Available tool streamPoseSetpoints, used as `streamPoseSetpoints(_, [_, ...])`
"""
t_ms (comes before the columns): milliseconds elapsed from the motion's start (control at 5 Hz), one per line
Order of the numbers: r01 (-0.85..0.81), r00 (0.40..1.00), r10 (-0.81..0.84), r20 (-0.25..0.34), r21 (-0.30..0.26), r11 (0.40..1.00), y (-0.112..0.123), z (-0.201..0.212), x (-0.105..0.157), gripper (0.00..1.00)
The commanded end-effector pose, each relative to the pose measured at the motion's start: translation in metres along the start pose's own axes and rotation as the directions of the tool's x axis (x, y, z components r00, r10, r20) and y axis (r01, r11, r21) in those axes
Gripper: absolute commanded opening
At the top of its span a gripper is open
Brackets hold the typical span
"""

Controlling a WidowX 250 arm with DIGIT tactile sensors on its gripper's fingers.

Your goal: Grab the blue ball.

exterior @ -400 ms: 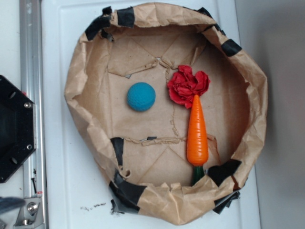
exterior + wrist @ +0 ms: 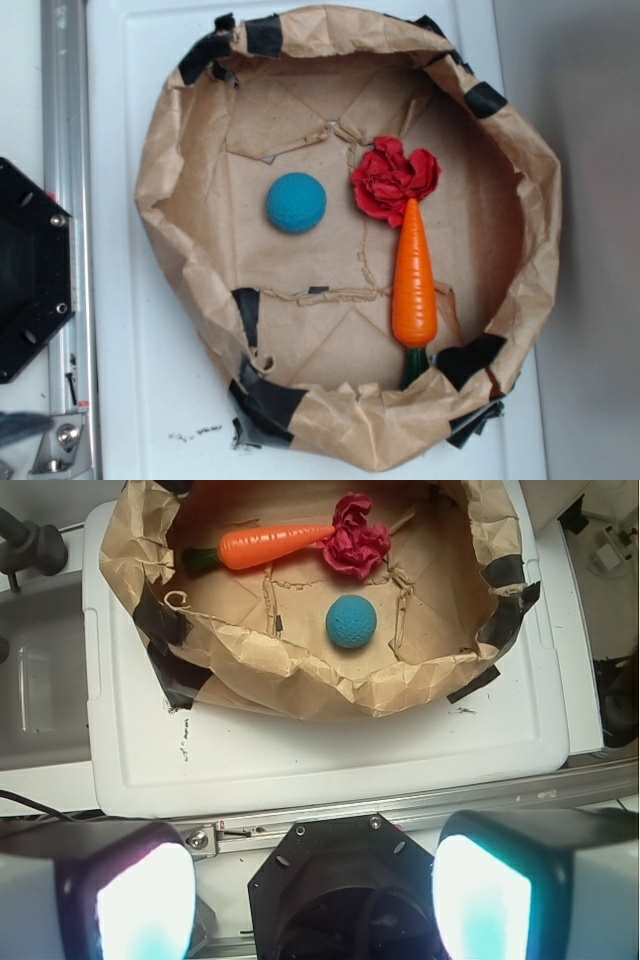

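The blue ball (image 2: 296, 203) is a small teal dimpled ball lying on the floor of a brown paper basin (image 2: 170, 140), left of centre. It also shows in the wrist view (image 2: 351, 621). My gripper (image 2: 315, 900) is open and empty, its two pads (image 2: 145, 905) wide apart. It hangs high over the black robot base (image 2: 350, 880), well short of the basin and far from the ball. The gripper is out of the exterior view.
A ruffled red fabric flower (image 2: 394, 180) lies right of the ball, touching the tip of an orange toy carrot (image 2: 414, 285). The basin's crumpled walls carry black tape patches. It stands on a white tray (image 2: 130, 400). A metal rail (image 2: 62, 120) and the black base (image 2: 30, 270) lie at left.
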State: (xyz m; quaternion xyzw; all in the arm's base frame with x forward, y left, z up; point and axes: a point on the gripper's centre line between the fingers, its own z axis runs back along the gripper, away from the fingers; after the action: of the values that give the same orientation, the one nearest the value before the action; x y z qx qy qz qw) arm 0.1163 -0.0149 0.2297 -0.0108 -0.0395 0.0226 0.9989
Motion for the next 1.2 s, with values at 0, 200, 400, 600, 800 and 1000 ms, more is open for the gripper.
streamPoseSetpoints(0, [-0.146,0.982,0.136,0.132,0.066,0.987,0.028,-0.062,0.097,1.0])
streamPoseSetpoints(200, [-0.099,0.983,0.082,0.166,0.095,0.991,0.04,-0.107,0.136,1.0])
streamPoseSetpoints(400, [0.02,0.995,-0.031,0.098,0.105,0.994,0.046,-0.16,0.142,1.0])
streamPoseSetpoints(600, [0.168,0.985,-0.169,0.037,0.028,0.985,0.029,-0.211,0.135,1.0])
streamPoseSetpoints(800, [0.385,0.922,-0.385,-0.029,-0.012,0.923,-0.004,-0.238,0.121,0.62])
streamPoseSetpoints(1000, [0.403,0.915,-0.401,-0.038,0.035,0.915,-0.005,-0.231,0.122,0.0])
